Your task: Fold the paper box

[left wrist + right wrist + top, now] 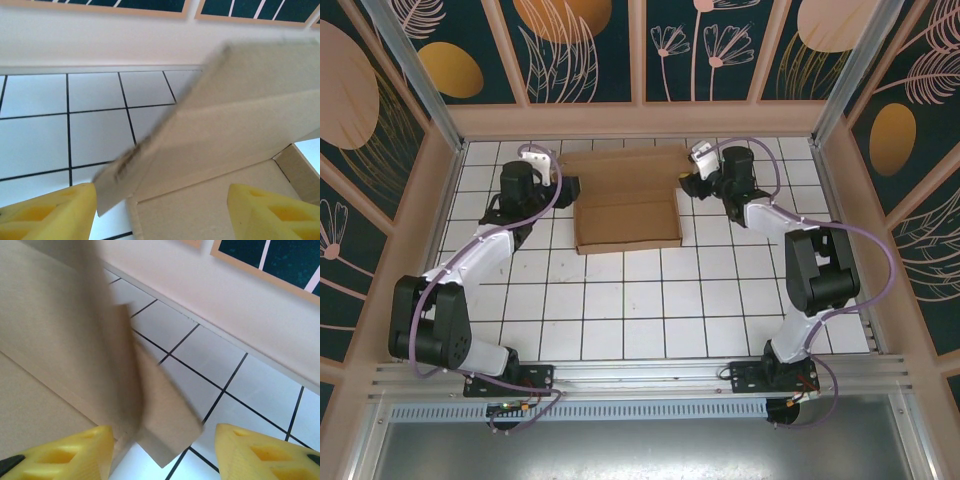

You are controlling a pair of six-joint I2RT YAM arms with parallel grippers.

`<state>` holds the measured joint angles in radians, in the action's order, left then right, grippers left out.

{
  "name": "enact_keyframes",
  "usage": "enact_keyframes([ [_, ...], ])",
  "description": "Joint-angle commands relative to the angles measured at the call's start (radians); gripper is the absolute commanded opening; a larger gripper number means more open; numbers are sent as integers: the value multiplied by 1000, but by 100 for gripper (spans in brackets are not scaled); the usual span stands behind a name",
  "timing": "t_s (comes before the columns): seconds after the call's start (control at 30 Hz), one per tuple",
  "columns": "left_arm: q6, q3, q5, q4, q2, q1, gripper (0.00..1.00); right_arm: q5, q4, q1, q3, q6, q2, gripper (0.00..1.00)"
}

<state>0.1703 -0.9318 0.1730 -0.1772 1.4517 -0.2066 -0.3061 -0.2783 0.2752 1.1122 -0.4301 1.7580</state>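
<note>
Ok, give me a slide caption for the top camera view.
Two arms reach across the tiled table, left gripper and right gripper flanking the far half of the paper box.

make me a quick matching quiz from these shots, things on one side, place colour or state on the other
Things:
1. paper box
2. left tool
3. right tool
4. arm cable

Place, colour or state:
a. purple
b. open, at the paper box's right side
c. brown, at the far end of the tiled table
d. open, at the paper box's left side

Pairs: 1-c, 2-d, 3-b, 4-a
</note>
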Motion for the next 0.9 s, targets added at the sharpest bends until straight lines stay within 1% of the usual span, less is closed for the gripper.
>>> enact_keyframes([
  [0.0, -71, 10, 12, -64, 2, 30, 69, -66, 30, -20, 54, -23, 26, 56],
  [0.13, -103, 10, 50, -68, 22, 65, 69, -78, 50, -27, 70, -47, 35, 57],
  [0.23, -137, 14, 55, -76, 48, 76, 68, -119, 52, -28, 82, -46, 41, 56],
  [0.3, -134, 22, 71, -106, 59, 87, 67, -146, 72, -28, 105, -42, 55, 56],
  [0.4, -129, 13, 127, -137, 78, 99, 67, -192, 94, -29, 136, -30, 77, 53],
  [0.53, -133, 4, 192, -177, 112, 99, 63, -250, 125, -28, 178, -9, 108, 44],
  [0.6, -134, 4, 212, -191, 123, 100, 61, -260, 135, -28, 186, -7, 115, 40],
  [0.7, -144, 2, 212, -188, 144, 100, 56, -258, 131, -28, 184, -7, 115, 37],
  [0.73, -144, 2, 213, -188, 148, 99, 53, -259, 130, -28, 185, -5, 114, 36],
  [0.87, -106, 4, 252, -213, 159, 99, 34, -234, 117, -18, 177, 19, 107, 27],
])
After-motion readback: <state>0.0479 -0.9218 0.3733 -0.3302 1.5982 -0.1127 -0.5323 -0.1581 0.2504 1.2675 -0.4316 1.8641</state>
